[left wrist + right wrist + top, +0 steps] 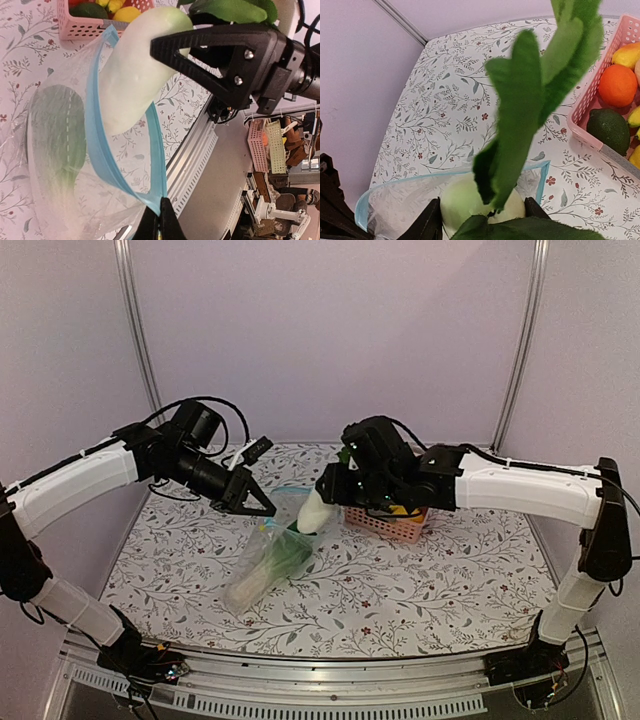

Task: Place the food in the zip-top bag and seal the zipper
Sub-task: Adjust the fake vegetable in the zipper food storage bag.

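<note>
The clear zip-top bag (262, 565) lies on the table with its mouth raised and open. My left gripper (256, 503) is shut on the light-blue zipper (95, 135) at one corner, its fingertips (161, 226) pinched together on the strip. My right gripper (327, 492) is shut on a white radish (313, 512) and holds it tilted, its white root (135, 75) pointing into the bag's mouth. In the right wrist view the green leaves (535, 100) stand up in front and the root (470, 202) sits between the fingers (432, 225). A green leafy vegetable (60, 130) lies inside the bag.
A pink slatted basket (388, 525) stands just right of the bag, under my right arm. It holds an orange round fruit (618, 85), a dark green avocado (612, 131) and yellow pieces (125, 12). The table's front rail (200, 150) runs close to the bag.
</note>
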`<state>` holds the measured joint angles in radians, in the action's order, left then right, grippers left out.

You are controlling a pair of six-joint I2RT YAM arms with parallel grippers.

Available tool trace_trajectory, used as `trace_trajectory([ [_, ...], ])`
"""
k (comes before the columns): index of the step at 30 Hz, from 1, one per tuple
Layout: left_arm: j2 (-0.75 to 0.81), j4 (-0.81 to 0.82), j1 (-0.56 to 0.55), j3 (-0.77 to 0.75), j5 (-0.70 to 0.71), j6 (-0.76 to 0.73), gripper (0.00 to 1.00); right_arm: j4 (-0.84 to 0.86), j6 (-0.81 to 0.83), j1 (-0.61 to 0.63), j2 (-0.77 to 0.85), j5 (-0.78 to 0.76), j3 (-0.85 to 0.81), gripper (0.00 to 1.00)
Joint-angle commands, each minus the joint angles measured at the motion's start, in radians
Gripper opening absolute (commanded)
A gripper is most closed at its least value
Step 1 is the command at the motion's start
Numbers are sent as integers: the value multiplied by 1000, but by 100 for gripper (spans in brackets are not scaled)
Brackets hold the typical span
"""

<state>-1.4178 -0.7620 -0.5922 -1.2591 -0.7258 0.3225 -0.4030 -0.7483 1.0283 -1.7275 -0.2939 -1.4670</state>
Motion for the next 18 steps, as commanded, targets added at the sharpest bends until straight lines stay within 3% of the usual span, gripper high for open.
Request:
trace_trajectory([
  [1, 22, 27, 14, 21, -10, 2, 0, 131, -75, 1, -16, 79, 22, 46],
  [18, 29, 46, 16, 31, 3, 8, 0, 244, -200, 69, -157, 256, -8, 44],
])
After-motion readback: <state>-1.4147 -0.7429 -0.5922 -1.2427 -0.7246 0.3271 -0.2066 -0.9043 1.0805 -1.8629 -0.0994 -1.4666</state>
